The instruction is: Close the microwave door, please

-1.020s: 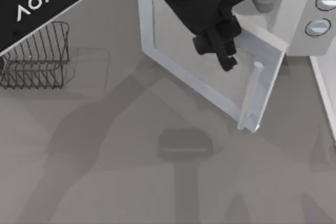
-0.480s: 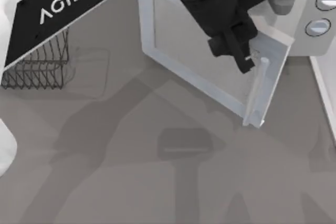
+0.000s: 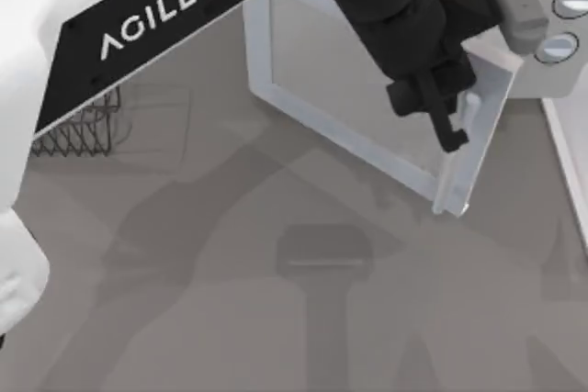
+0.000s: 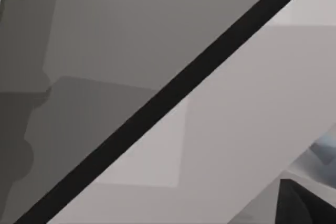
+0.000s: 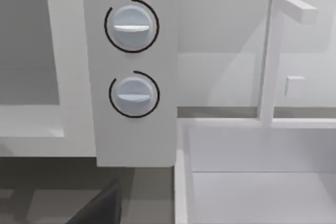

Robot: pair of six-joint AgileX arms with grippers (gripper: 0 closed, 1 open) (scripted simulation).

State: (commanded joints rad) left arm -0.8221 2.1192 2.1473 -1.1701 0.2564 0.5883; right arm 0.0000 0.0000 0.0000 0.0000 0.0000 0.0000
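Left arm stretched across from the top view's left toward the upper right, white link with black AgileX-lettered panel leading into a black wrist. Left gripper (image 3: 450,121) pointing down and to the right; dark fingers (image 3: 447,130) close together, gap between them not readable. Fingertips right at the free edge of the microwave door (image 3: 358,98), just beside its handle (image 3: 467,107); contact not certain. Right arm parked off to the right, its wrist camera facing the microwave (image 5: 134,129) knob panel.
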